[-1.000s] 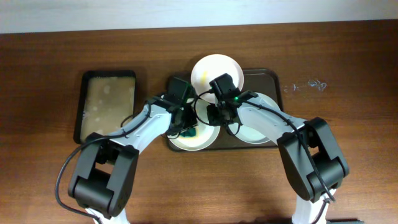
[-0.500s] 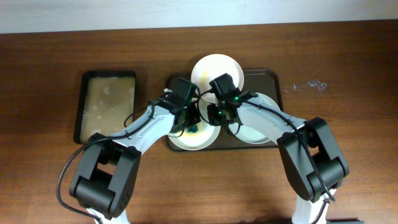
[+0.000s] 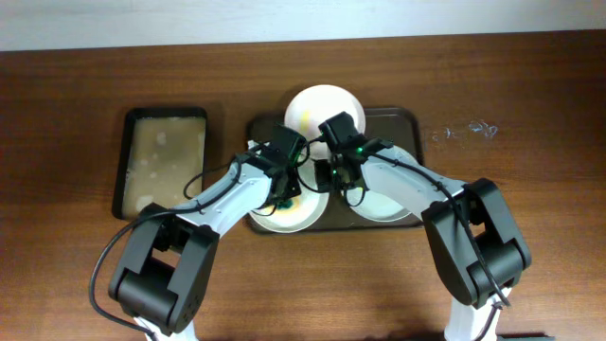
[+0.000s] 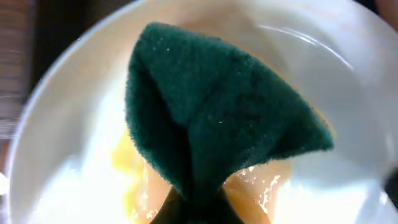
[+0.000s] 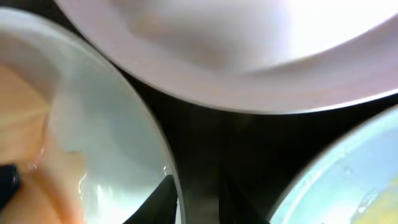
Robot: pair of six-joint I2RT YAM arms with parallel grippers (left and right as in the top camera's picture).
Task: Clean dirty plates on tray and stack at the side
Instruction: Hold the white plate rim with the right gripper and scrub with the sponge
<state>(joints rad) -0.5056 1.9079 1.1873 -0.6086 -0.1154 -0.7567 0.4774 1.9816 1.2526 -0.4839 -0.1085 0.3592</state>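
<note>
Left wrist view: the left claw (image 3: 284, 185) pinches a folded green sponge (image 4: 211, 124) resting on the near plate (image 4: 62, 124), with a yellow smear (image 4: 127, 168) straight beneath it. The left arm is the nearer for scrubbing. The right claw (image 5: 196, 196) straddles that plate's rim; clamped or not, I cannot tell. Beyond, also on the tray (image 3: 407, 118), lie the bluish plate (image 3: 386, 210) and far plate (image 3: 322, 106). The tabletop (image 3: 530, 189) scribble (image 3: 464, 131) is unreadable.

Table (image 3: 530, 95): dark brown wood, long horizontal grain, fills nearly the whole overhead view.
Marks (image 3: 462, 131): faint white scribbles on the wood, right of centre.
Strip (image 3: 303, 19): pale grey-white, plain, beyond the far edge.
Light: even, soft, with no hard shadows.
</note>
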